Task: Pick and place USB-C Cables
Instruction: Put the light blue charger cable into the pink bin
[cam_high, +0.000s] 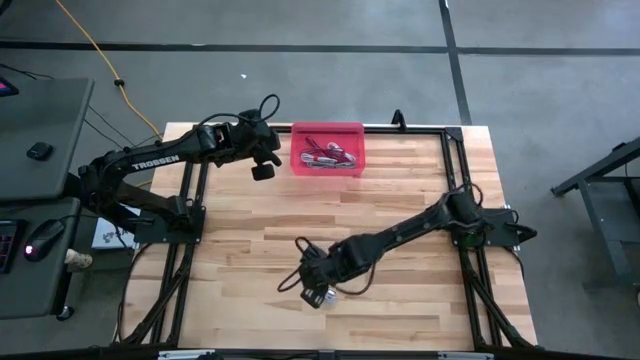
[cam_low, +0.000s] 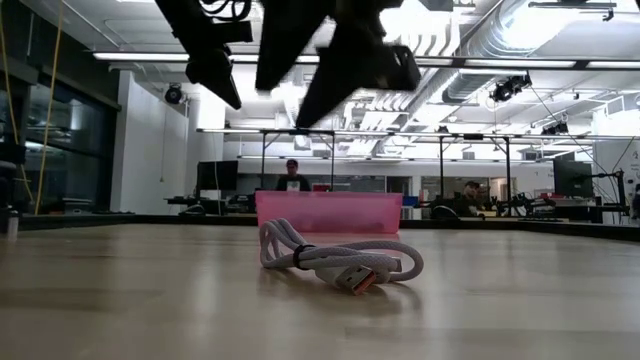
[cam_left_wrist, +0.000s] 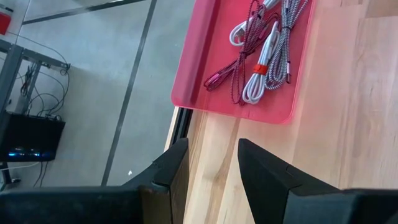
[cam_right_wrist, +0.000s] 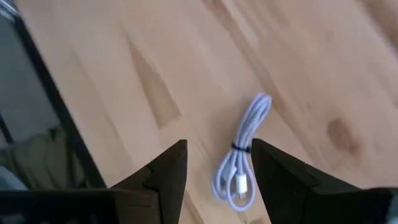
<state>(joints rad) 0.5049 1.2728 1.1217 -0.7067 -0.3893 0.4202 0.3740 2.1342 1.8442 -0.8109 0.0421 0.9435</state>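
Broadly, the wooden worktop (cam_high: 400, 200) is carrying a pink tray (cam_high: 327, 148) at its far edge, and several coiled USB-C cables (cam_left_wrist: 261, 43), silver-grey and dark red, are lying inside it. Both arms are hanging over the worktop. The left end effector (cam_high: 263, 165) is hovering just beside the tray, fingers spread and empty. The right end effector (cam_right_wrist: 214, 163) is hovering with fingers spread above one white cable (cam_right_wrist: 242, 149) lying on the near worktop.
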